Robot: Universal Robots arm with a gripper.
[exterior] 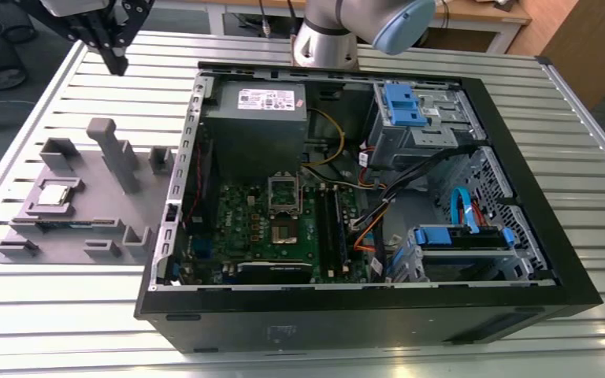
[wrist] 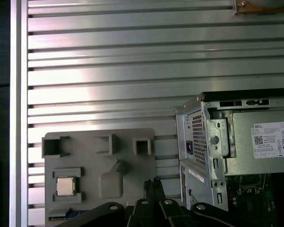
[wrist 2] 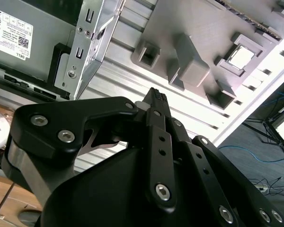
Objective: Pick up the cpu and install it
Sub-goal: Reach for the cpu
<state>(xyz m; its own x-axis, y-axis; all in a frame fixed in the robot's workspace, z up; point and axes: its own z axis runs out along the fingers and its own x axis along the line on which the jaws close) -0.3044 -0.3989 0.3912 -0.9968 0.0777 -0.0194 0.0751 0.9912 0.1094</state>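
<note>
Pincer [wrist 2: 155,97] is held in the air over the slatted metal table [exterior: 61,315]. Its black fingers are pressed together at the tips, with nothing pinched and nothing touched. The same closed tips are seen in the first wrist view, pincer [wrist: 152,183], and in the exterior view, pincer [exterior: 116,63].

Closest below the pincer, a grey plastic fixture [wrist: 100,156] is laid flat on the table, with upright blocks and open pockets. The cpu [wrist: 65,186] is seated in a square pocket of that fixture, silver top up, not yet picked up. It is kept well apart from the pincer tips, on the fixture's side away from the computer case [exterior: 554,236]. The cpu [wrist 2: 241,57] is caught in the second wrist view too, and the cpu [exterior: 54,194] in the exterior view.

Farther from the pincer, toward the exterior view's right, the case is laid on its side with the panel off, just beside the fixture. Inside it, the grey power supply [exterior: 255,118] is placed at the end nearer the pincer. The green motherboard [exterior: 242,224] follows, with the socket [exterior: 287,230] set on it, well apart from the pincer.
</note>
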